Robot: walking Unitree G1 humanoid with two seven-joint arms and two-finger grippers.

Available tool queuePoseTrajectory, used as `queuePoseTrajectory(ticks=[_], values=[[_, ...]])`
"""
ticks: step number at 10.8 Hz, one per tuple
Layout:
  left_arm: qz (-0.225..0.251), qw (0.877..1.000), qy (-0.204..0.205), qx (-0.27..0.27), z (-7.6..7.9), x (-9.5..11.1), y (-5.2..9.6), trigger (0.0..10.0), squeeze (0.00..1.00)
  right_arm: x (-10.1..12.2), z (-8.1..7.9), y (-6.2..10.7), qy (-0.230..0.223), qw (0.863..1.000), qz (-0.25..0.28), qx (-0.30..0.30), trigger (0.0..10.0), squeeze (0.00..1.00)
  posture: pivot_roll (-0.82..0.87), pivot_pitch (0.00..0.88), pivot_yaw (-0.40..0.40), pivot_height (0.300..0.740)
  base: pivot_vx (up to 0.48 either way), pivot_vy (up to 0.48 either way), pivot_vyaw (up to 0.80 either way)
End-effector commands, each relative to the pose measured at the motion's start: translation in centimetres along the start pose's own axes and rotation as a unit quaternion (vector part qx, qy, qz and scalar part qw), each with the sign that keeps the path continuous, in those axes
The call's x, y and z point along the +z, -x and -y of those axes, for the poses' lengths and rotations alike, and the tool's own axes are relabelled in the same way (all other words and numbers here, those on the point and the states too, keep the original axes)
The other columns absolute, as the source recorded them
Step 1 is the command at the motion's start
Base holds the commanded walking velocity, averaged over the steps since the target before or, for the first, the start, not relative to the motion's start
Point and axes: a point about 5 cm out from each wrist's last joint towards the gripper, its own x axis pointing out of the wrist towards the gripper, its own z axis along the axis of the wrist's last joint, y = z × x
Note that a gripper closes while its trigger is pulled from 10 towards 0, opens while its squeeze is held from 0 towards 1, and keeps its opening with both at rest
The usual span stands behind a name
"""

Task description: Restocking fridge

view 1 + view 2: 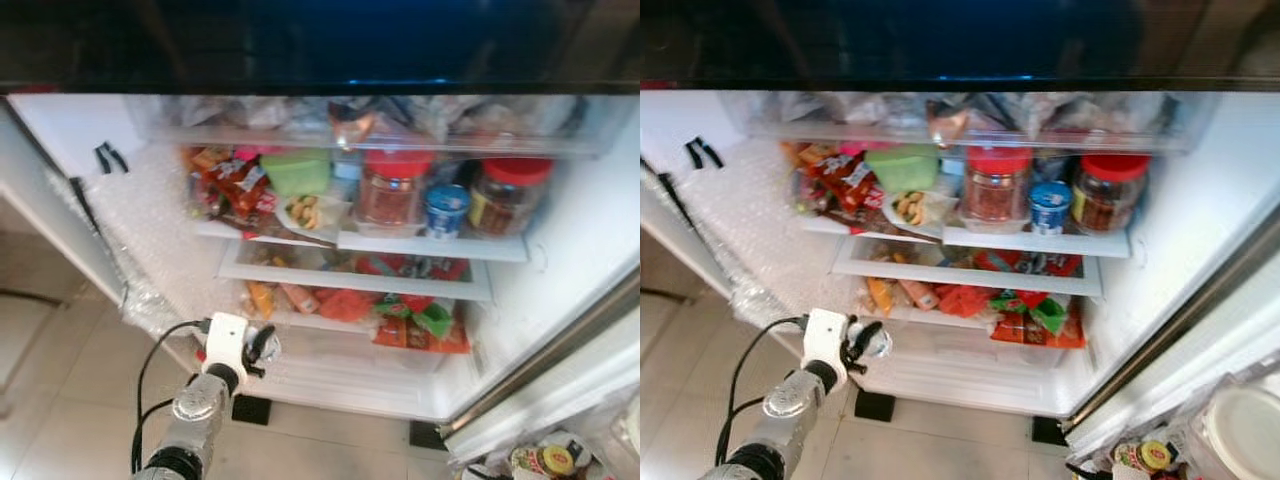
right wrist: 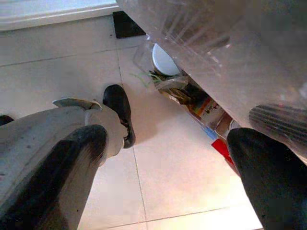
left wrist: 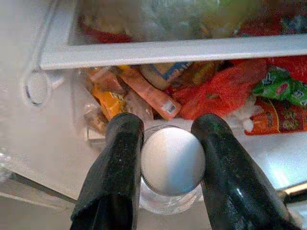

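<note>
Left end effector (image 3: 170,143) is closed on a small clear jar (image 3: 168,191) with a white lid (image 3: 172,160); both black fingers (image 3: 120,158) press the sides of the lid. Seen from the head, the left arm reaches up from the lower left and holds the jar at the lower front of the open fridge (image 1: 150,230), just before the bottom drawer (image 1: 340,365). A black cable (image 1: 150,370) loops beside the wrist.

Right end effector (image 2: 168,158) hangs over the tiled floor (image 2: 168,182) with its fingers spread wide, gripping nothing. Below it are a dark shoe-like foot (image 2: 120,112) and clutter along a clear plastic bin (image 2: 230,52).

Inside the fridge, the low shelf just beyond the jar carries orange and red snack packets (image 1: 340,303) and a green one (image 1: 432,318). The shelf above holds a green box (image 1: 297,172), red packets (image 1: 235,185), two red-lidded jars (image 1: 392,190) and a small blue cup (image 1: 446,210) between them. The top shelf contents are blurred. In the open door's bins at lower right stand some jars and packets (image 1: 545,460).
</note>
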Motion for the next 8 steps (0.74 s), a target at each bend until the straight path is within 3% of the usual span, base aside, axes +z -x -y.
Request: queuePoseTrajectory(ticks=[1,6,8], values=[[0.033,0.999,-0.007,0.001,-0.2,0.9,0.1,10.0,0.00,0.0,0.2,0.0,-0.005,1.000,0.007,-0.003,10.0,0.00,-0.05,0.106,0.086,0.740,0.000,0.000,0.00],[0.064,0.997,-0.026,-0.022,0.9,1.9,0.0,10.0,0.00,-0.1,0.0,0.0,-0.018,1.000,0.010,-0.001,10.0,0.00,-0.06,0.111,0.103,0.740,0.000,0.000,0.00],[0.064,0.997,-0.030,-0.030,1.2,2.1,-0.1,10.0,0.00,-0.1,-0.1,0.0,-0.015,1.000,0.010,-0.001,10.0,0.00,-0.07,0.102,0.108,0.711,0.000,0.000,0.00]])
